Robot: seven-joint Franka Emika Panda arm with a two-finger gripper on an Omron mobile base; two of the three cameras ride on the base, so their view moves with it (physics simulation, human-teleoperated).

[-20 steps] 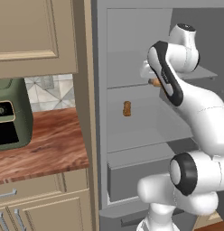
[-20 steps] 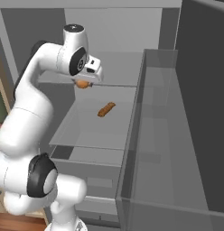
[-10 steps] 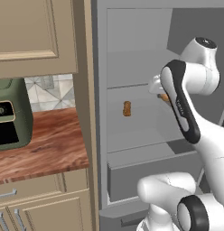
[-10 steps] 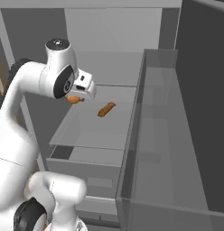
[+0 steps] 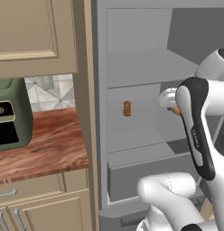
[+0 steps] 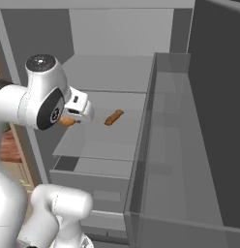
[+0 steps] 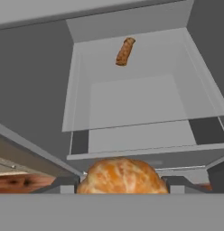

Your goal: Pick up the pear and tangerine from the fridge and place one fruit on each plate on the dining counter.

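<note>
Inside the fridge mouth: gripper (image 7: 122,191) sits in front of the open fridge (image 6: 170,145), level with the middle shelf.
Grip: jaws are closed on the tangerine (image 7: 122,177); the fruit fills the space between the finger tips in the hand view, and an orange sliver shows beside the hand in both base views.
Progress: judged as early; one fruit is in hand and clear of the shelf, none is on a plate as far as can be seen.
Left to do: carry the tangerine to a plate on the dining counter, then fetch the pear and set it on the other plate.
Pear: cannot be made out on any shelf visible here.
Nearby: a brown lumpy peanut-shaped item (image 7: 125,51) lies on the shelf, well apart from the hand.
Obstacles: the drawer (image 7: 145,146) juts out below the hand; the fridge door (image 6: 218,111) stands open on the right; a wood worktop (image 5: 39,151) with a green appliance (image 5: 10,119) lies to the left.
</note>
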